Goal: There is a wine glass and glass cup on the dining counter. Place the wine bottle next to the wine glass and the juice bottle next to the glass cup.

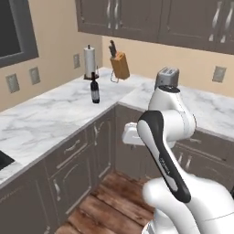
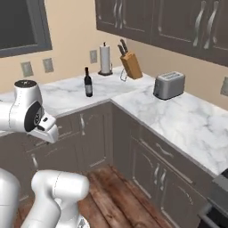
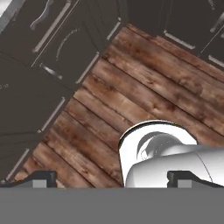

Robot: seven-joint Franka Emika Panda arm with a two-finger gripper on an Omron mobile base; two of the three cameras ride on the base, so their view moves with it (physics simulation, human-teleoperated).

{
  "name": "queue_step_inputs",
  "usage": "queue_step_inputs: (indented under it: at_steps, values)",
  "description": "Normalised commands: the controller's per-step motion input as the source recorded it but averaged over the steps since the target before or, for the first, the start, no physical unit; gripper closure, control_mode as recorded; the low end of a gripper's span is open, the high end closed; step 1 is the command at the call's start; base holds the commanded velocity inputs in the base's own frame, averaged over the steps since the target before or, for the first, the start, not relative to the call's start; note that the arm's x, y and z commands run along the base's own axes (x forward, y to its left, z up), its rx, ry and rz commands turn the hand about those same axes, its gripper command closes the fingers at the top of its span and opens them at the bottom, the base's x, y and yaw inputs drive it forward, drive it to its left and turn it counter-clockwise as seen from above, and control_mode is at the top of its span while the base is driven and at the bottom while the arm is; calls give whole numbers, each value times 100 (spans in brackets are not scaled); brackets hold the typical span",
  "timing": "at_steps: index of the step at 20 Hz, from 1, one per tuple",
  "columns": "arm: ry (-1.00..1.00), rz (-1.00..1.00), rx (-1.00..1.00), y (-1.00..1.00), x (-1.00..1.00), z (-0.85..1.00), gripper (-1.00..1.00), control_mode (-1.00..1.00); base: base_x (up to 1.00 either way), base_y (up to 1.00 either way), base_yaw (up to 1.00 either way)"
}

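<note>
The wine bottle (image 1: 94, 88) stands upright on the marble counter (image 1: 45, 116).

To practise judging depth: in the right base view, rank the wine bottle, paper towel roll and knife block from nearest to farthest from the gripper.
From the gripper, which hangs low in front of the cabinets:
1. Wine bottle, near the counter's front edge on the left run.
2. Paper towel roll and knife block, both back in the corner by the wall; too close to call.

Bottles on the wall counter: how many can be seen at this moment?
1: the wine bottle stands upright on the marble counter near the corner, in front of the paper towel roll. Others may lie outside the frames.
</note>
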Motion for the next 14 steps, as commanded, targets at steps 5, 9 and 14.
queue_step_inputs:
  at_steps: [5,9,14]
  values:
    - [0,0,0,0,0,0,-100,100,61,0,43]
    - [0,0,0,0,0,0,-100,100,78,-3,19]
    - [0,0,0,0,0,0,-100,100,78,-13,12]
